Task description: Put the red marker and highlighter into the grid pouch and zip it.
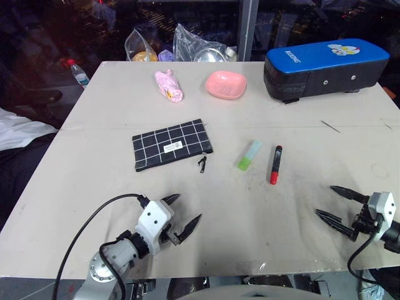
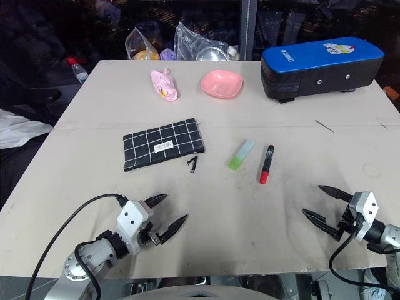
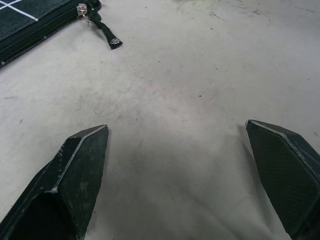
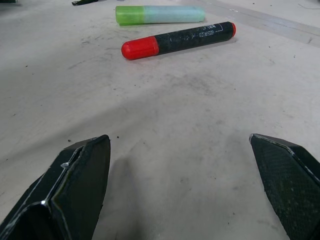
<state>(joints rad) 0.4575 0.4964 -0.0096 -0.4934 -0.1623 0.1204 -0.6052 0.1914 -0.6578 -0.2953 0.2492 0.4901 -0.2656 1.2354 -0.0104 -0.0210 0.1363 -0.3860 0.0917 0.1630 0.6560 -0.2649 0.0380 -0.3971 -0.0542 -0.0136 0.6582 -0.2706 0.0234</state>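
Observation:
The grid pouch (image 1: 170,145) lies flat on the table left of centre, its zipper pull (image 1: 202,164) trailing off its near right corner. To its right lies the green highlighter (image 1: 249,155), and beside that the red marker (image 1: 275,164), both loose on the table. My left gripper (image 1: 181,215) hovers open near the front edge, below the pouch, with nothing between its fingers. Open and empty too, my right gripper (image 1: 332,202) is at the front right, nearer than the marker (image 4: 176,40) and highlighter (image 4: 159,14).
A big blue-topped black case (image 1: 325,67) stands at the back right. A pink bowl (image 1: 225,84) and a pink bundle (image 1: 169,85) sit at the back centre. Plastic bags (image 1: 187,45) and a bottle (image 1: 78,73) lie beyond the far edge.

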